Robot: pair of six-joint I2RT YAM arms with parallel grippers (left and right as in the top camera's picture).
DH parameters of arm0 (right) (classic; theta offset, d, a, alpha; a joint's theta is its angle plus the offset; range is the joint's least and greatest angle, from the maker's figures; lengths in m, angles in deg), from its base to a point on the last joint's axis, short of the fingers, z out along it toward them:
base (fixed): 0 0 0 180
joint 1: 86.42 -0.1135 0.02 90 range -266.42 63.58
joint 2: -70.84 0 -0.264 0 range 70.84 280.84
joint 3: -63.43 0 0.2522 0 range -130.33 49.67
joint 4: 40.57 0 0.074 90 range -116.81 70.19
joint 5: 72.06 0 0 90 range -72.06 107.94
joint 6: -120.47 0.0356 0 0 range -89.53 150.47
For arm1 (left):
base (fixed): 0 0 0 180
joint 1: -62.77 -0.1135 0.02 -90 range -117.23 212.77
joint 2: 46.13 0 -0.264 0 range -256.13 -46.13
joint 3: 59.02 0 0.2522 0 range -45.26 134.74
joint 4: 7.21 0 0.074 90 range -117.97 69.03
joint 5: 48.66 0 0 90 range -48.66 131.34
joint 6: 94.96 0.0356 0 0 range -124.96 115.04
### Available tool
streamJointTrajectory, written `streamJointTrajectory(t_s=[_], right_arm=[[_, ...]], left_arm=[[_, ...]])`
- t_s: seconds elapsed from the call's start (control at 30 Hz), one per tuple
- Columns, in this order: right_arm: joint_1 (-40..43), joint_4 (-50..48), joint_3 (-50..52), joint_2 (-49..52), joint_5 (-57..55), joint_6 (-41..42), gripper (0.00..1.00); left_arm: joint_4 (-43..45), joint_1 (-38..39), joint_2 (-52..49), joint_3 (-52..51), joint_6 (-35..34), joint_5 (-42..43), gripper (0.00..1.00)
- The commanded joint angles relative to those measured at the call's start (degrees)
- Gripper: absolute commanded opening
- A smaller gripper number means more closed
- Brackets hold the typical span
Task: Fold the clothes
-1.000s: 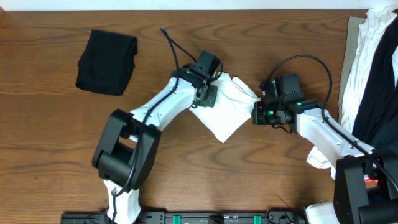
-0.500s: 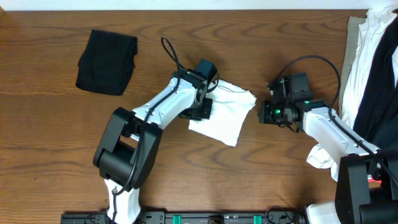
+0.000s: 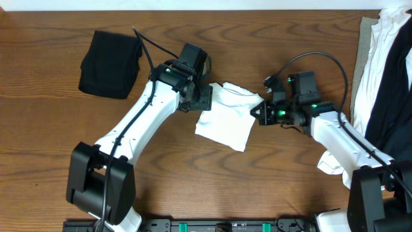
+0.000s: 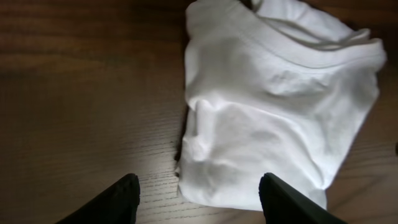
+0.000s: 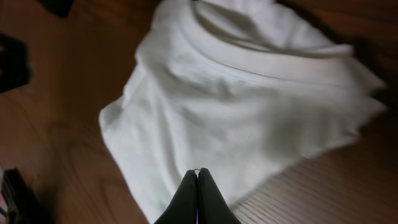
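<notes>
Left gripper (image 4: 198, 202): fingers apart, nothing clamped; one fingertip (image 4: 124, 198) is over bare table (image 4: 74, 93), the other is at the edge of the cloth. The folded white shirt (image 4: 280, 106) lies flat just ahead of that gripper; its near hem falls between the two tips, with the collar band at the far end.

Right gripper (image 5: 198, 194): tips pressed together, no fabric visibly pinched; the shirt (image 5: 236, 118) spreads out directly ahead of and under the tips; can't tell whether they touch it.

From overhead I see the shirt (image 3: 225, 119) between the two grippers; left gripper (image 3: 201, 98) is at its upper corner and right gripper (image 3: 257, 113) is at the opposite edge. The folded black garment (image 3: 109, 64) is well apart, beyond the left arm; the loose pile of white and black clothes (image 3: 386, 71) is behind the right arm.
</notes>
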Motion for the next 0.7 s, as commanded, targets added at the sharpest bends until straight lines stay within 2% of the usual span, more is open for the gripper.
streamJointTrajectory(t_s=[0.0,0.1,0.27,0.67], right_arm=[[-2.67,-1.75,-0.98,1.01,2.03,-1.25,0.01],[-4.37,-4.07,-0.98,2.6,2.08,-0.52,0.01],[-6.23,-6.49,-0.98,5.57,2.12,-0.11,0.01],[-6.71,-10.64,-0.98,15.45,1.84,1.09,0.01]], left_arm=[[-0.66,-0.92,-1.6,0.55,1.92,0.39,0.68],[-1.09,-0.94,-2.12,0.5,5.03,2.05,0.75],[-2.12,-0.96,-2.14,0.42,8.11,5.29,0.8],[-3.17,-1.16,-2.16,-0.02,9.33,7.78,0.81]])
